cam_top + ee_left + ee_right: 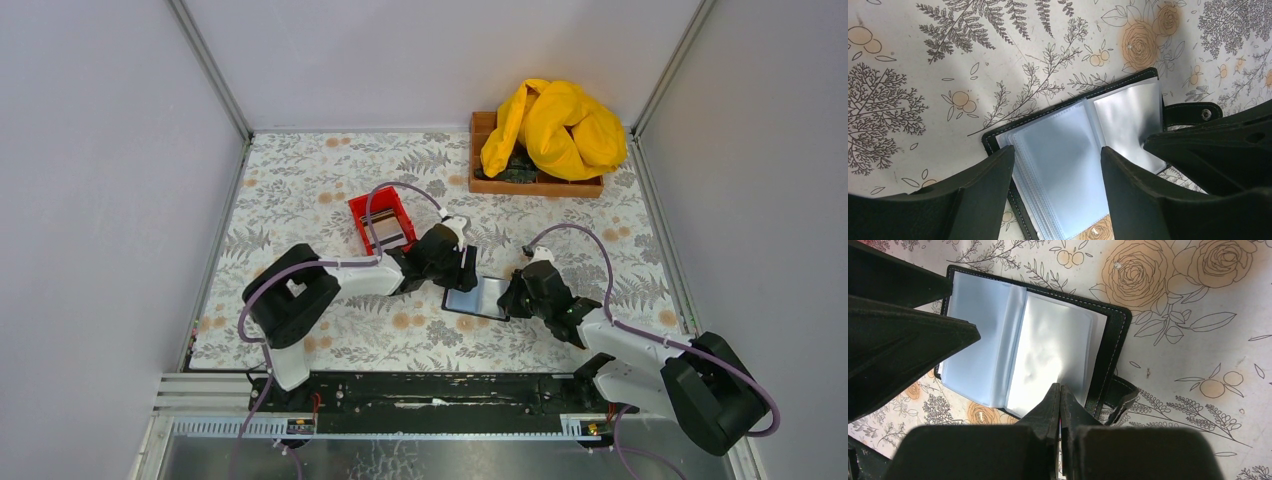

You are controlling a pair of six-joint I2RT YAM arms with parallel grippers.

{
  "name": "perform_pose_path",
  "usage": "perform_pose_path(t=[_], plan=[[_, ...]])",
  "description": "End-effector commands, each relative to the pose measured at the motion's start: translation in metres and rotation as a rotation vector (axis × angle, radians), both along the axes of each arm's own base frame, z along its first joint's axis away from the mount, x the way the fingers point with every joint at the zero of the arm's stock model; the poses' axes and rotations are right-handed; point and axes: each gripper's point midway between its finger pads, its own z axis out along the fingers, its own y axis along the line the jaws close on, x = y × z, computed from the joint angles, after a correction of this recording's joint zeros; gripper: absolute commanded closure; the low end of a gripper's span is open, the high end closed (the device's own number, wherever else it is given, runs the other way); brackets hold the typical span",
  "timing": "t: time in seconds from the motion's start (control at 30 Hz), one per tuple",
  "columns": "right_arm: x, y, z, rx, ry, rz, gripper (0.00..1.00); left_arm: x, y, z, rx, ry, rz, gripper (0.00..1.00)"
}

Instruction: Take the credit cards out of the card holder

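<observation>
from above: the card holder [478, 298] lies open on the flowered table [300, 180], between my 2 grippers, near the red bin [382, 222]. left wrist: my left gripper [1057, 152] is spread wide, straddling the clear sleeves. right wrist: my right gripper [1060, 387] is pinched tight, tips at the right page's edge.

Three plain, pale grey walls [440, 60] enclose the workspace, meeting at slim aluminium corner posts [210, 70]. The table is covered by a white cloth [300, 180] printed with grey ferns, leafy sprigs and orange roses. A black rail [440, 390] runs along its near edge, fixed to a ribbed aluminium extrusion [200, 398], with dull sheet metal [450, 460] below. The light is soft and even, and the shadows are faint.
</observation>
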Motion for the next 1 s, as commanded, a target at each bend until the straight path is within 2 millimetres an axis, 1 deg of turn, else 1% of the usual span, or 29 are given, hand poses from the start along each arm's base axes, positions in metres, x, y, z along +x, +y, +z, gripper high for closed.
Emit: perform_pose_path(t=[0.0,0.07,0.17,0.23,0.6,0.8,0.97], plan=[[-0.001,-0.007,-0.003,-0.014,0.003,-0.017,1.0,-0.004,-0.008,0.001,-0.021,0.027,-0.029,0.3],[-0.001,-0.007,-0.004,-0.014,0.005,-0.017,1.0,-0.009,-0.016,0.005,-0.072,0.041,-0.059,0.3],[-0.001,-0.008,-0.006,-0.016,0.01,-0.018,1.0,-0.024,-0.03,0.012,-0.195,0.118,-0.13,0.31],[-0.001,-0.008,-0.005,-0.015,0.009,-0.017,1.0,-0.029,-0.035,0.014,-0.244,0.152,-0.156,0.31],[-0.001,-0.009,-0.003,-0.014,0.006,-0.022,1.0,-0.034,-0.039,0.03,-0.315,0.131,-0.186,0.32],[0.0,-0.012,0.011,-0.014,-0.025,-0.036,1.0,-0.04,-0.045,0.037,-0.373,0.145,-0.221,0.32],[0.003,-0.018,0.03,-0.017,-0.071,-0.055,1.0,-0.045,-0.05,0.042,-0.428,0.153,-0.243,0.3]])
